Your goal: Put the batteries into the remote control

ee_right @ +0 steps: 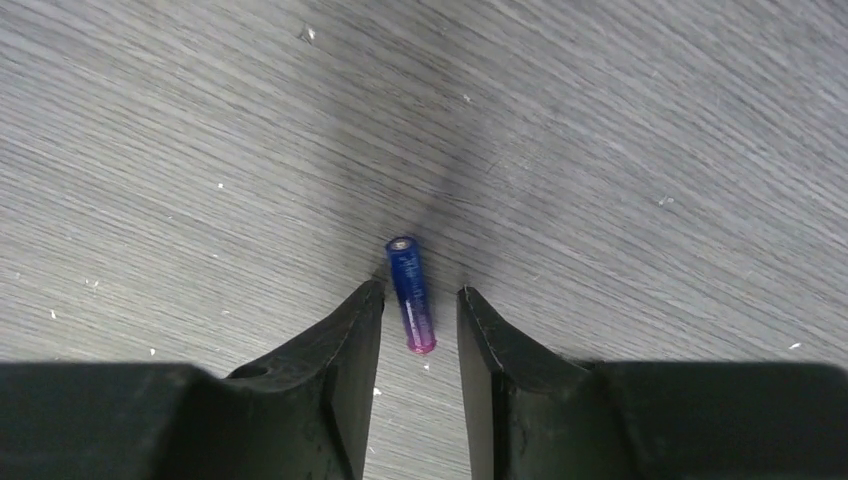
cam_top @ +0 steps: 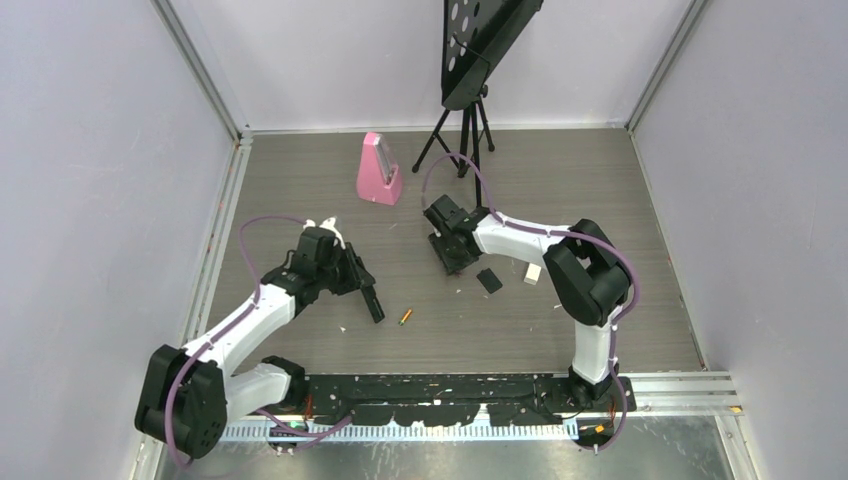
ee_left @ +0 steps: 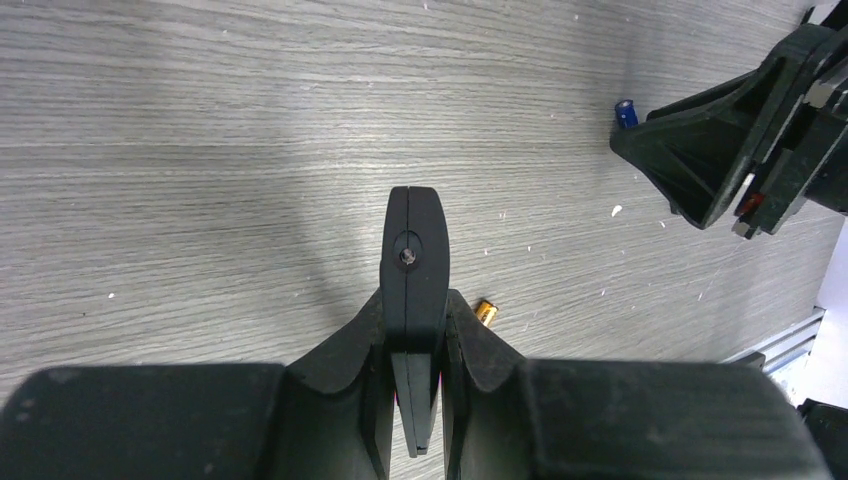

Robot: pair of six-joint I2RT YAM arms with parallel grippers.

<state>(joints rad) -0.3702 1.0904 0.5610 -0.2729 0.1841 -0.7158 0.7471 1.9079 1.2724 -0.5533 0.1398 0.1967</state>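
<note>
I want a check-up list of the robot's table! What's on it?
Surface: grey wood-grain table.
Job's things: black remote control held; blue battery, gold battery and back cover lying loose.
Clutter: pink metronome, white block.
Grippers: left gripper shut on remote control; right gripper open, astride blue battery.
Cables: purple cables along both arms.
Surroundings: black stand, pale walls.

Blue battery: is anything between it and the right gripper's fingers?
No, nothing visible. The blue battery lies on the bare table between the right gripper's open fingers, with a small gap on each side.
</note>
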